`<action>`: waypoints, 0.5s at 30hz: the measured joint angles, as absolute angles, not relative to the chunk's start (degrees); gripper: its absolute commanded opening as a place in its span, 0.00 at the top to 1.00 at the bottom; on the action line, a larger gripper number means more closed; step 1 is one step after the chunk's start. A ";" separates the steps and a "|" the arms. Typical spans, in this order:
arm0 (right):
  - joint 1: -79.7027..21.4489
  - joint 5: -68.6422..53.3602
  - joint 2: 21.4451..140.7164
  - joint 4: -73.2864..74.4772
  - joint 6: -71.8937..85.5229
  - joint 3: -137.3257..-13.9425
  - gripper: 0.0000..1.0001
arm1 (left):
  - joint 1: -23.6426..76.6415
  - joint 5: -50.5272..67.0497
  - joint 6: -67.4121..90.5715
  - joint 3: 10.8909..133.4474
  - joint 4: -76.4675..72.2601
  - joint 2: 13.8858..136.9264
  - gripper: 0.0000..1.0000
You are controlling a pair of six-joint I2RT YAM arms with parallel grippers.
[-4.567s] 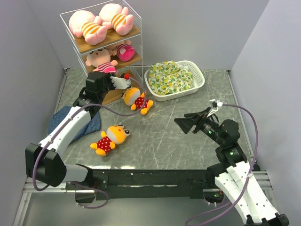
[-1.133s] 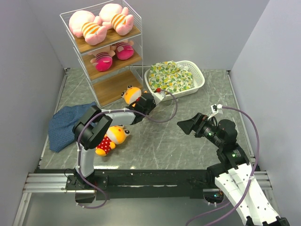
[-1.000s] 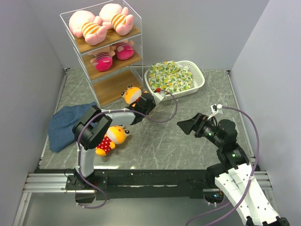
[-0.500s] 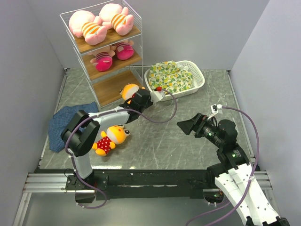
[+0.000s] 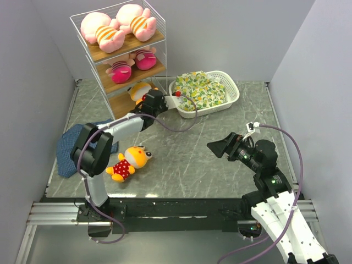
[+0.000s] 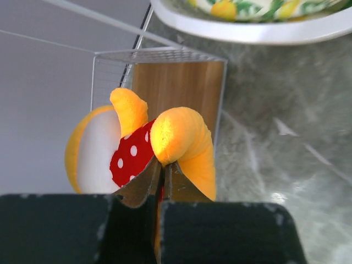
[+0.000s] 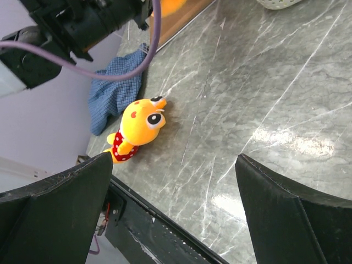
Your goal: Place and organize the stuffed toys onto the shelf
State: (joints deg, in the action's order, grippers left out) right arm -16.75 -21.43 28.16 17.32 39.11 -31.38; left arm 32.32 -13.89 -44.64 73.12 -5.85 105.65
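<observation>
The white wire shelf [image 5: 88, 40] stands at the back left. Two pink pigs [image 5: 118, 25] lie on its top board, two pink-hatted dolls [image 5: 133, 63] on the middle board. My left gripper [image 5: 148, 99] is shut on an orange-yellow animal in red polka dots [image 5: 138, 90] and holds it at the open front of the bottom tier [image 6: 176, 88]; the toy [image 6: 137, 143] is left of centre in the left wrist view. The second orange-yellow animal [image 5: 130, 161] lies on the table, also in the right wrist view [image 7: 137, 129]. My right gripper [image 5: 215, 146] is open and empty over the right of the table.
A white lattice basket [image 5: 234, 93] with a yellow-green patterned cloth bundle [image 5: 199, 88] sits right of the shelf. A blue cloth [image 5: 69, 147] lies at the table's left edge, also in the right wrist view [image 7: 118, 88].
My left gripper has carried the orange-yellow animal up and left from the table toward the shelf's bottom tier. The right arm has moved only slightly.
</observation>
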 measured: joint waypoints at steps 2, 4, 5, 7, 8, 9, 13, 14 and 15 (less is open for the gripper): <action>-16.75 -21.43 28.34 17.32 39.11 -31.38 0.00 | 31.11 -13.19 -46.39 74.17 -5.76 106.85 0.99; -16.75 -21.43 28.82 17.28 39.09 -31.38 0.00 | 30.28 -12.29 -48.66 74.65 -5.98 108.44 0.99; -16.75 -21.43 29.23 17.26 39.09 -31.38 0.00 | 30.11 -11.86 -49.60 74.65 -6.02 109.10 0.99; -16.75 -21.43 29.87 17.23 39.11 -31.38 0.00 | 30.06 -11.14 -51.24 74.65 -6.35 110.37 0.99; -16.75 -21.43 30.15 17.21 39.11 -31.38 0.00 | 30.06 -10.85 -51.86 74.65 -6.55 110.87 0.99; -16.75 -21.45 30.35 17.17 39.11 -31.38 0.00 | 30.06 -10.33 -52.90 74.65 -6.90 111.63 0.99; -16.75 -21.41 30.92 17.17 39.07 -31.40 0.00 | 29.91 -9.78 -55.51 76.12 -7.77 115.35 0.99; -16.75 -21.39 31.11 17.17 39.03 -31.40 0.00 | 29.82 -9.69 -56.05 76.93 -8.05 116.40 0.99; -16.75 -21.32 31.33 17.19 38.96 -31.40 0.00 | 29.65 -9.54 -56.47 77.84 -8.38 117.64 0.99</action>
State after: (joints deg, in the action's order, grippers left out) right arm -16.75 -21.32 31.33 17.19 38.96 -31.40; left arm 29.65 -9.54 -56.47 77.84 -8.38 117.64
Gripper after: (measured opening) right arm 0.997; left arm 0.031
